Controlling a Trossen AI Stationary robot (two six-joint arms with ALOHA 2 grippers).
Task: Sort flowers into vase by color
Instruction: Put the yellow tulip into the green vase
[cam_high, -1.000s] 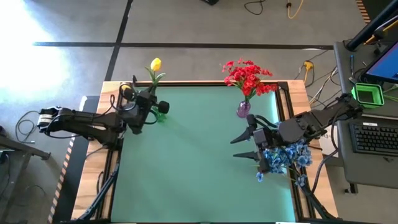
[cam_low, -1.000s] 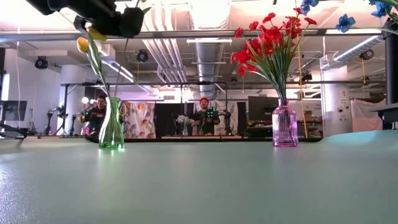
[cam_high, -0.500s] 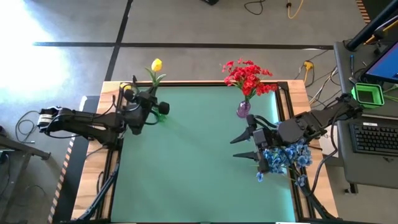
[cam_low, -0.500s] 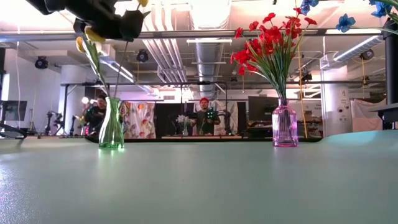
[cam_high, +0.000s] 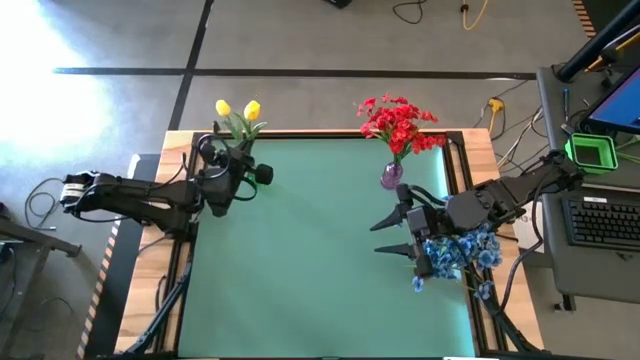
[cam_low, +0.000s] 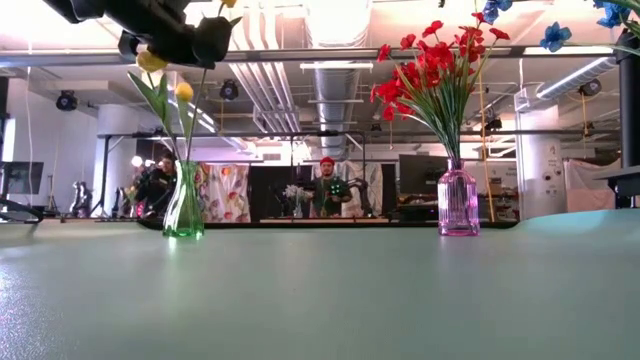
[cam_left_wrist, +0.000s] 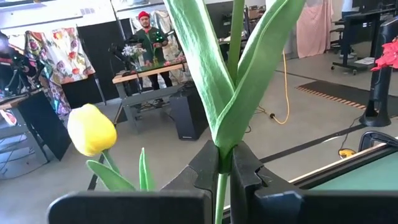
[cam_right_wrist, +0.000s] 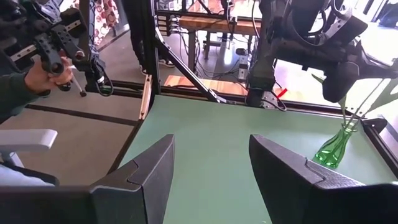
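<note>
Left gripper (cam_left_wrist: 225, 167): at the far left corner of the table, fingers clamped on the green stem of a yellow tulip (cam_high: 222, 107). The stem runs down between the fingers toward the green vase (cam_low: 184, 205); whether its foot is fully seated in the vase cannot be told.

Green vase: stands under the left gripper, near the far left edge of the green table (cam_high: 310, 260). Holds a second yellow tulip (cam_high: 252, 108), whose head shows beside the gripped one in the high view.

Right gripper (cam_right_wrist: 211, 163): over the right side of the table, fingers apart and holding nothing; points across the table toward the green vase.

Blue flowers (cam_high: 462, 255): a loose bunch raised above the right edge of the table, under and just beside the right arm. No vase for them is visible.

Red flowers (cam_high: 398, 122): a full bunch standing upright in the purple vase (cam_low: 458, 204), at the far edge, right of centre.

Status, as judged: red appears done; yellow is in hand, with one tulip placed and one at the vase but not yet released; blue is entirely outstanding. Roughly past the midpoint.

Background: people (cam_low: 328, 186) at benches beyond the table; not involved.
</note>
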